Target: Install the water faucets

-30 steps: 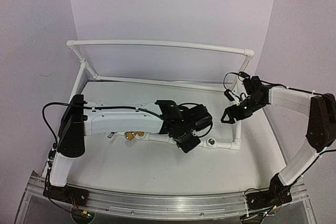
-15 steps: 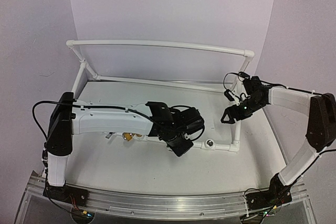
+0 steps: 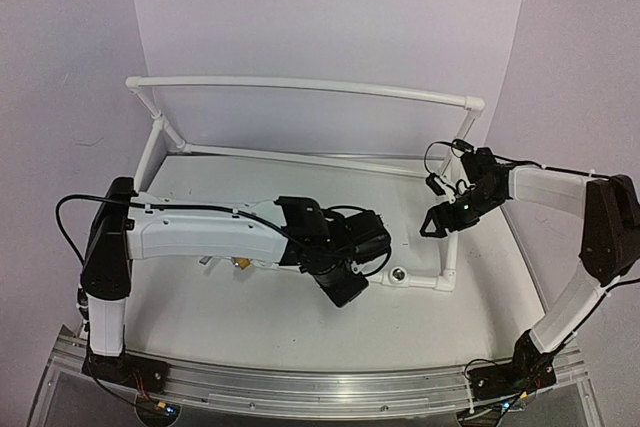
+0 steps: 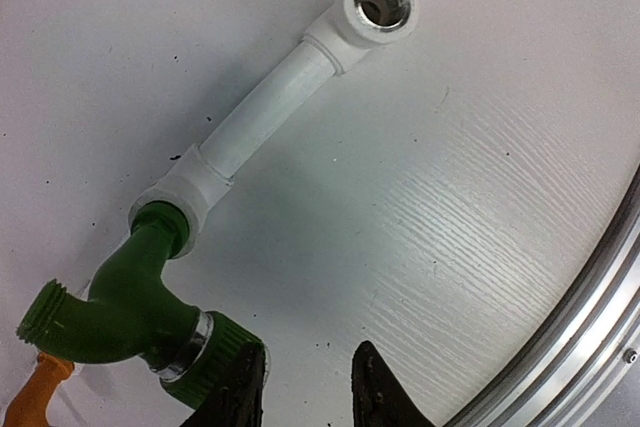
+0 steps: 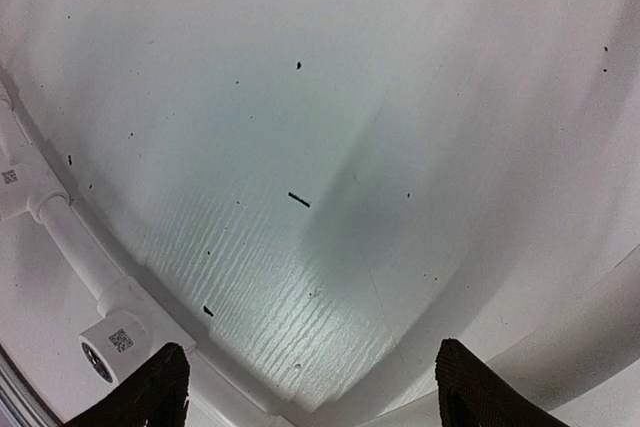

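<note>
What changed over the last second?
The left arm drew back to the left and toward the near edge, carrying the left gripper along the front pipe; its jaws are narrowly apart and empty beside the green faucet. The right gripper, open, barely shifted. The pipe frame stayed put.

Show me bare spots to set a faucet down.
Widest bare patch: table between front pipe and aluminium rail. Also bare: behind the left arm up to the back pipe. Crowded: around the green faucet and left gripper.
</note>
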Motion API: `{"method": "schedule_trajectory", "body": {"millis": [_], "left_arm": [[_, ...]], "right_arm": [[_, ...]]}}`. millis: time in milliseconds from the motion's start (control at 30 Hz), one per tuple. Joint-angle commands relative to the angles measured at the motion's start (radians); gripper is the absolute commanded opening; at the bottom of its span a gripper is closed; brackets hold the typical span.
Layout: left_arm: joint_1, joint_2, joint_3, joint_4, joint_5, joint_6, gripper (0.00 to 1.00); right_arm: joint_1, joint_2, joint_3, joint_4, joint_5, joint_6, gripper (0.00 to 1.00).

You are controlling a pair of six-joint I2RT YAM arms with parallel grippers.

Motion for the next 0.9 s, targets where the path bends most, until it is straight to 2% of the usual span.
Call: {"method": "schedule_trajectory", "body": {"millis": [0, 567, 867], "left_arm": [[-0.016, 0.027, 0.057, -0.024, 0.028, 0.003, 0.31], [0.03, -0.066, -0.113, -0.028, -0.05, -0.135, 0.32], [0.116, -0.143, -0.207, 0.019, -0.101, -0.149, 0.32]], "right_arm": [[-0.006, 0.014, 0.003, 0.003, 0.009, 0.012, 0.82], [-0.025, 0.053, 0.007, 0.006, 0.099, 0.008, 0.81], [-0.038, 0.061, 0.007, 0.007, 0.109, 0.006, 0.8]]}}
